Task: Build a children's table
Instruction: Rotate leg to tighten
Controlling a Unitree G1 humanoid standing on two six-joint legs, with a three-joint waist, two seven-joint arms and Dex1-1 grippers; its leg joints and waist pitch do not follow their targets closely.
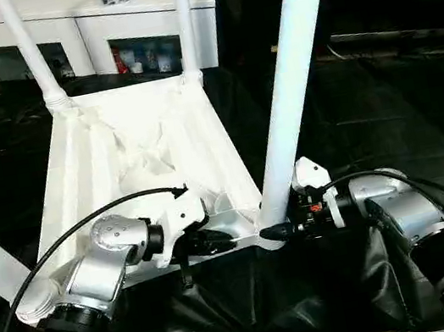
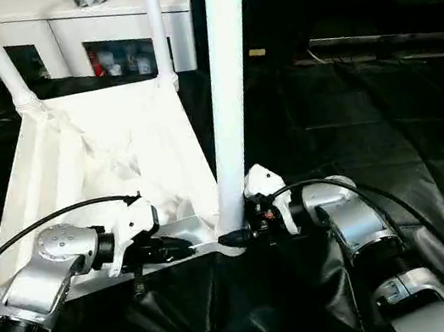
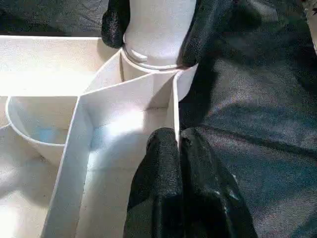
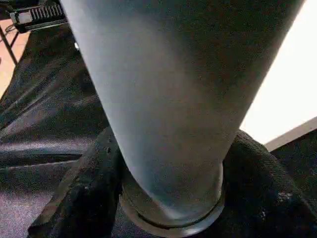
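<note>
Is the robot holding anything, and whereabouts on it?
Right gripper grips the near leg at its base; left gripper pinches the tabletop rim.

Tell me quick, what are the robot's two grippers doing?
Left gripper: shut on the tabletop rim.
Right gripper: shut on the near leg, low at its socket.
</note>
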